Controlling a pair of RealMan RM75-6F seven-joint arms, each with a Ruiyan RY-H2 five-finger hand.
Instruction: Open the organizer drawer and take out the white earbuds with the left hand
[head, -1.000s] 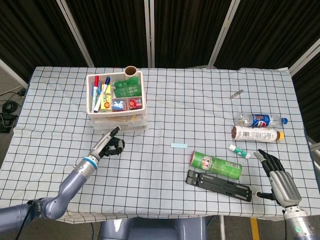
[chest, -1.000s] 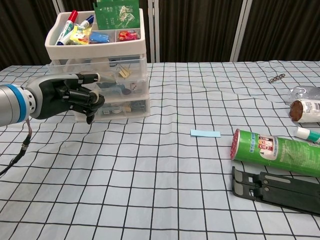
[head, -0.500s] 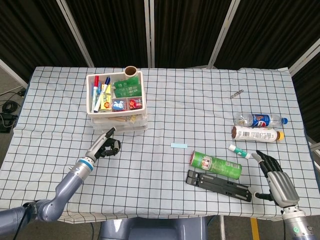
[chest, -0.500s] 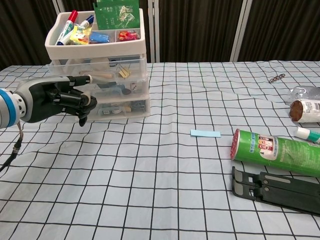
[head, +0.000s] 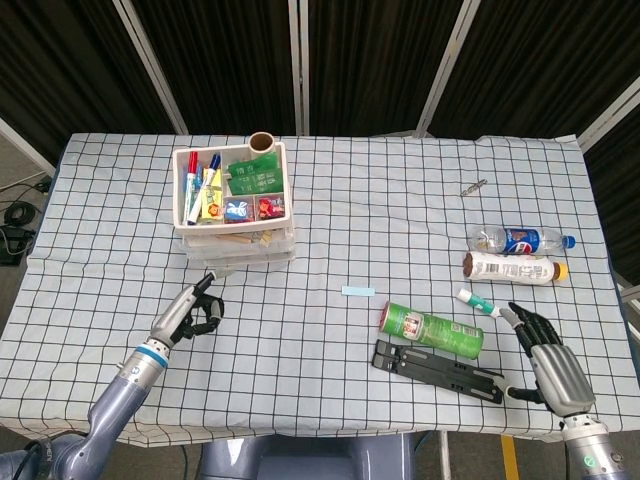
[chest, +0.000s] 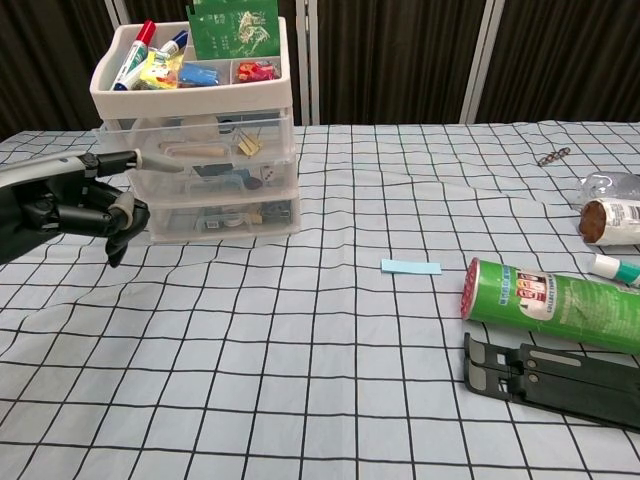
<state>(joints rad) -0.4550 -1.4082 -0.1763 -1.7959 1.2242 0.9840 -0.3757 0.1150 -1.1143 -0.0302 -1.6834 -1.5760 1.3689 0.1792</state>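
Observation:
The organizer (head: 237, 222) (chest: 200, 165) stands at the back left: a white top tray of markers and packets over clear drawers, the top one pulled out a little. I cannot make out white earbuds through the drawer fronts. My left hand (head: 194, 311) (chest: 66, 205) hovers in front of and to the left of the organizer, apart from it. One finger points at the drawers, the others are curled in, and it holds nothing. My right hand (head: 549, 360) hovers near the table's front right corner with its fingers spread and nothing in them.
A green can (head: 432, 330) (chest: 552, 305) lies beside a black stand (head: 437, 370) (chest: 555, 385). Two bottles (head: 521, 241) (head: 512, 267) and a small tube (head: 478, 302) lie at the right. A pale blue slip (head: 357, 291) (chest: 410, 267) sits mid-table.
My left hand has drawn back from the organizer's drawers toward the front left. The top drawer stayed a little open. The right hand has barely moved.

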